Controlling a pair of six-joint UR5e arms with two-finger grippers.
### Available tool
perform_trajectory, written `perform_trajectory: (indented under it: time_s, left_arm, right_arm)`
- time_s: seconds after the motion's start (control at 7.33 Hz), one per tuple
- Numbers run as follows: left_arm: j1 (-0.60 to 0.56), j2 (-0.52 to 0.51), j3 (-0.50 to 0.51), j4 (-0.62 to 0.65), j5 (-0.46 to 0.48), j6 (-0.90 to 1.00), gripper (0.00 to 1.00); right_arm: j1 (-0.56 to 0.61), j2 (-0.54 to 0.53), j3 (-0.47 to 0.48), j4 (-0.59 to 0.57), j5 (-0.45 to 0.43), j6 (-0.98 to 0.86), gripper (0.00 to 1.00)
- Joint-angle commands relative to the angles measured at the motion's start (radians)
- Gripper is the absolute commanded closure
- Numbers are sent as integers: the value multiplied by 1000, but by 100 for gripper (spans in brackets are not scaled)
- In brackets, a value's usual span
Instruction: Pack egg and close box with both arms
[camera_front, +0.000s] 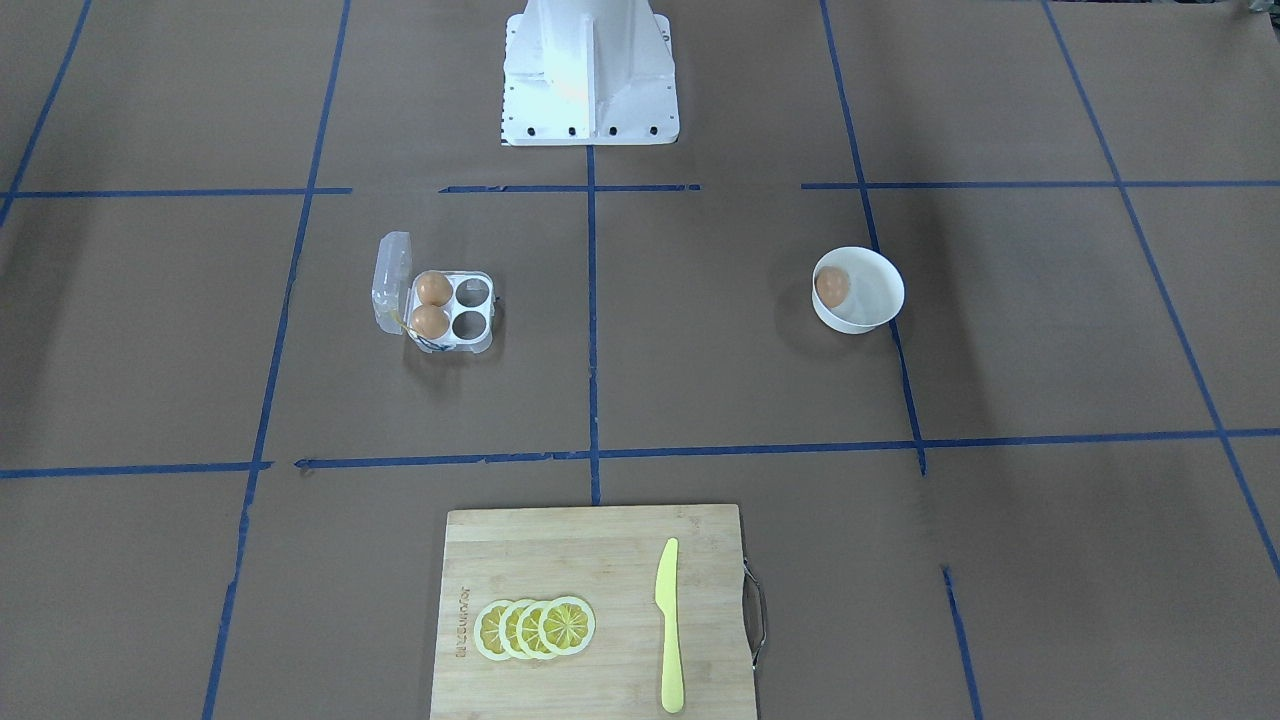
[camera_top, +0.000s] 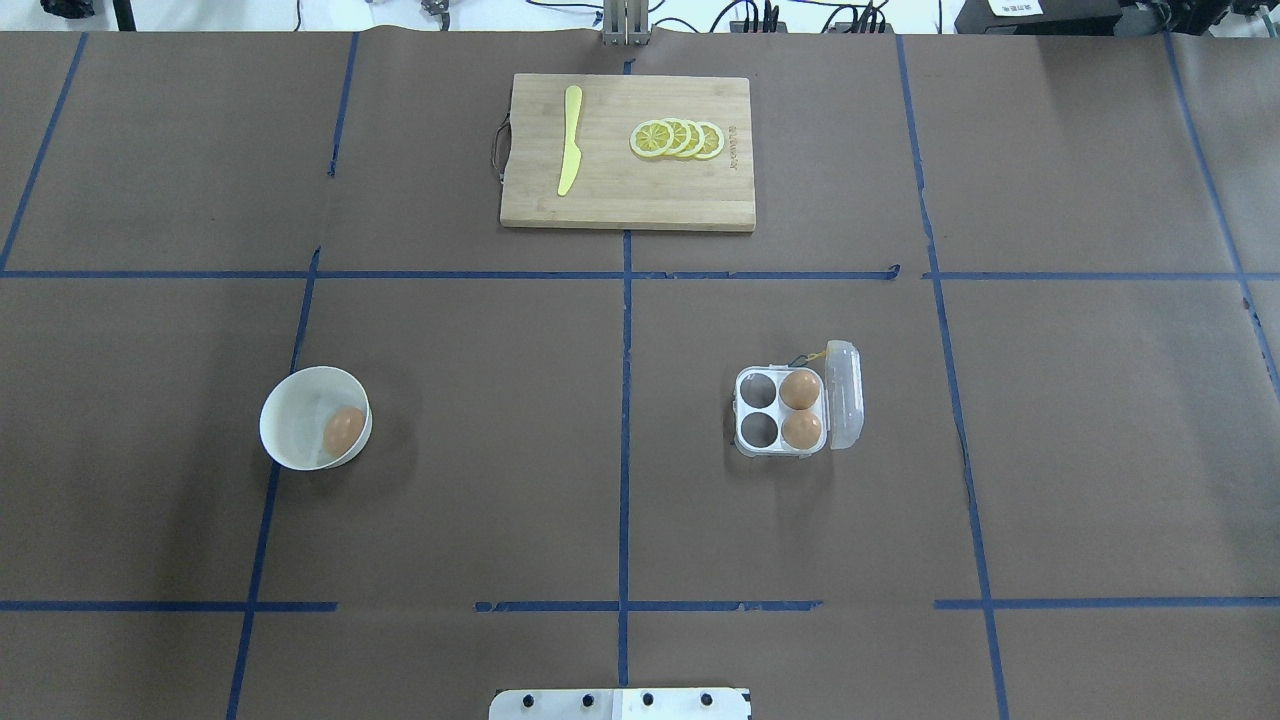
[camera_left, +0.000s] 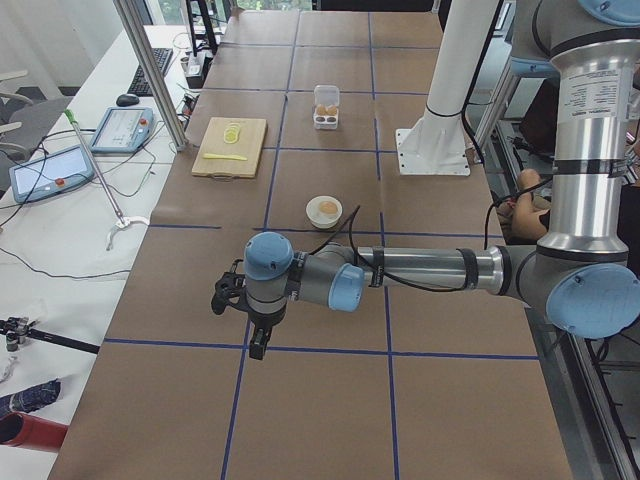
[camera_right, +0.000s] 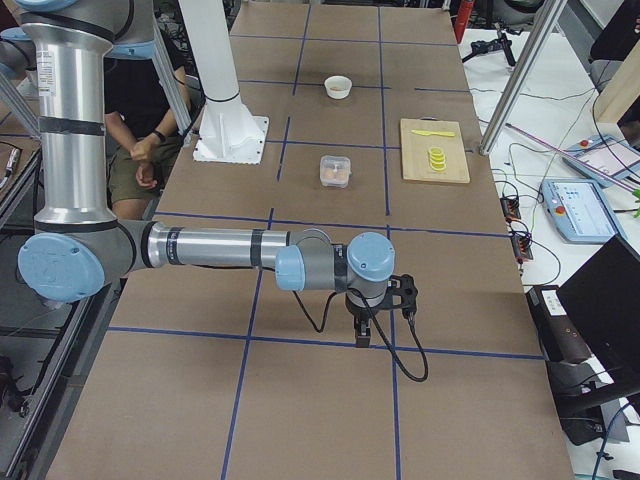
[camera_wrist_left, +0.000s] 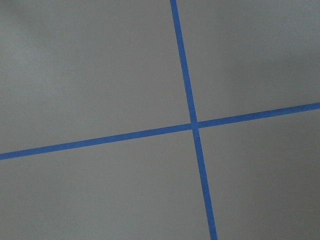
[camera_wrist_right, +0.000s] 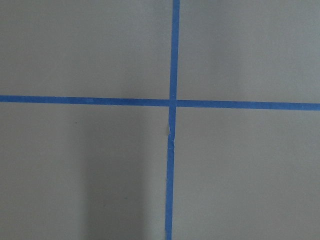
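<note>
The egg (camera_top: 343, 430) to be packed lies in the white bowl (camera_top: 290, 385) on the robot's left half of the table, resting against the wall of the bowl on the side that faces the box (camera_top: 757, 410). The left arm is therefore the nearer one. Its left gripper (camera_left: 257, 348) hangs over a blue tape crossing (camera_wrist_left: 194, 124) at the table's left end, well apart from the bowl, which lies inward from it toward the table's middle. The wrist view shows only paper and tape, so whether the fingers are apart or together cannot be told. The same goes for the right gripper (camera_right: 362, 335), parked at the opposite end. The egg is smooth and orange-brown, and from overhead its long axis seems to run roughly away from the robot, slightly tilted. The box sits on the robot's right half with its clear lid (camera_top: 845, 395) swung open on the outer side. Two eggs (camera_top: 799, 389) fill the cells beside the lid, while the two empty cells (camera_top: 757, 391) face the bowl. That looks a convenient approach for the drop.
</note>
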Motion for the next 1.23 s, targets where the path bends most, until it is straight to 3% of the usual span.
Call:
perform_trajectory:
  time_s: [0.0, 0.27, 0.55, 1.09]
  left_arm:
    - [0, -1, -6, -3, 0, 9, 0]
    - [6, -12, -60, -37, 0, -2, 0]
    - [142, -17, -169, -43, 4, -99, 0]
    - [544, -6, -416, -213, 27, -853, 0]
  right_arm:
    - [3, 3, 5, 0, -2, 2, 0]
    - [2, 18, 5, 9, 3, 74, 0]
    - [2, 21, 10, 11, 2, 76, 0]
    - [2, 24, -15, 12, 2, 73, 0]
